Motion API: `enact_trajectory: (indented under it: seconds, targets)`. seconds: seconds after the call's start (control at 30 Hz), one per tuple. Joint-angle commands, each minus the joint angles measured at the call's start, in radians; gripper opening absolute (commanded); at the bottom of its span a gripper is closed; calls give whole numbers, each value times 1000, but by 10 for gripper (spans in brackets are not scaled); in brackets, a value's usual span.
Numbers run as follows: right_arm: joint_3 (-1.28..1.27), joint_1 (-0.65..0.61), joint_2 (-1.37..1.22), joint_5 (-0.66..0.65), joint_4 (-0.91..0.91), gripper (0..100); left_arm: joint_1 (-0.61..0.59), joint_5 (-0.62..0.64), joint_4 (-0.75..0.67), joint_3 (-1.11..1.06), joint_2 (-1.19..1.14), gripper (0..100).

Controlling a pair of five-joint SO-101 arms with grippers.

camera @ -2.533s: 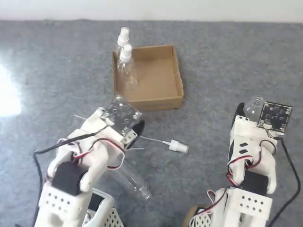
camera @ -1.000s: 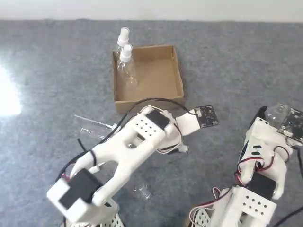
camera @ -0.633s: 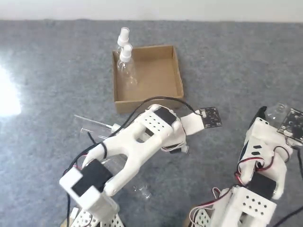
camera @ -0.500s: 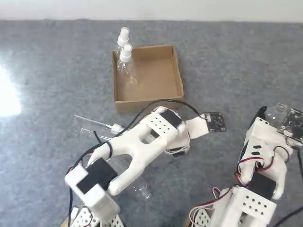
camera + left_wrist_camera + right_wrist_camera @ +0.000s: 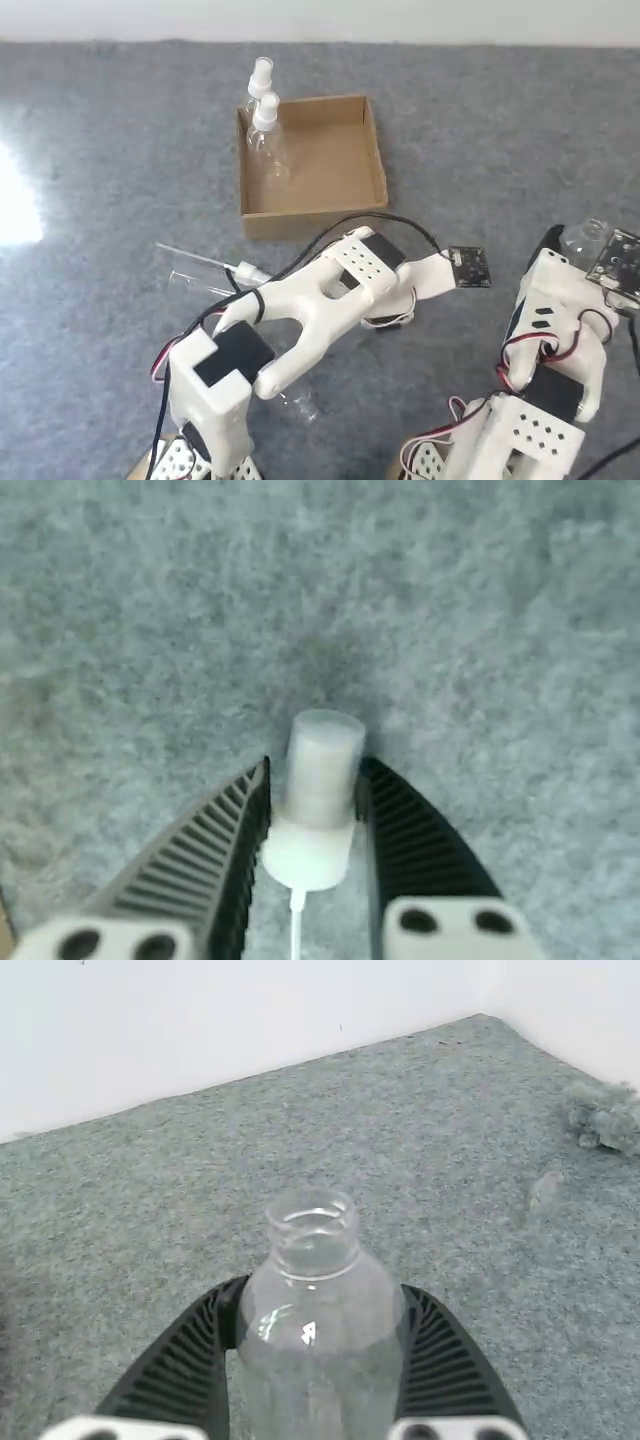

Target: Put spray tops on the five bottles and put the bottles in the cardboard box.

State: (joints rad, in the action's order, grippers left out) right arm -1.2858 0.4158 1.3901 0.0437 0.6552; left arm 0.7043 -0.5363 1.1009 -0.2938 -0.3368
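The left gripper point(image 5: 315, 772) is recorded in the left wrist view closed narrowly on a white plastic spray top point(image 5: 322, 748). Both black ribbed jaws are pressed against the sides of its cap, and its thin dip tube point(image 5: 296, 925) is seen running back between them. Grey carpet point(image 5: 480, 600) is noted beneath; whether the top is lifted clear of it cannot be told. In the high view this grasp is hidden under the white left arm point(image 5: 335, 295), which is stretched from the near left to the middle of the table, just near of a brown square cardboard box point(image 5: 375, 160).

The right gripper point(image 5: 320, 1310) is shown in the right wrist view closed on the body of a clear plastic bottle point(image 5: 315, 1260), held upright with its neck uncapped. The bottle is placed by the high view at the near right, well apart from the box.

A capped clear bottle point(image 5: 270, 150) is recorded inside the box against its left wall. A second capped bottle point(image 5: 260, 78) is at the far left corner; whether it is inside cannot be told. A loose spray top with a long tube point(image 5: 248, 271) is noted left of the arm, and a lying clear bottle point(image 5: 298, 402) partly under it.
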Motion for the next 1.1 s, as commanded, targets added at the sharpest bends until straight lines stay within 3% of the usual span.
enact_trajectory:
  seconds: [0.0, 0.37, 0.87, 1.07]
  targets:
    - [51, 5, 22, 9, -27, 50, -5, 0, 3, 48, -2, 91]
    - [49, -38, 22, 8, -22, 51, -68, 69, 34, 67, 9, 87]
    - [48, -41, 22, 8, -19, 52, -75, 72, 60, 71, 9, 92]
    - [48, -41, 22, 8, -22, 52, -71, 133, 54, 90, 8, 199]
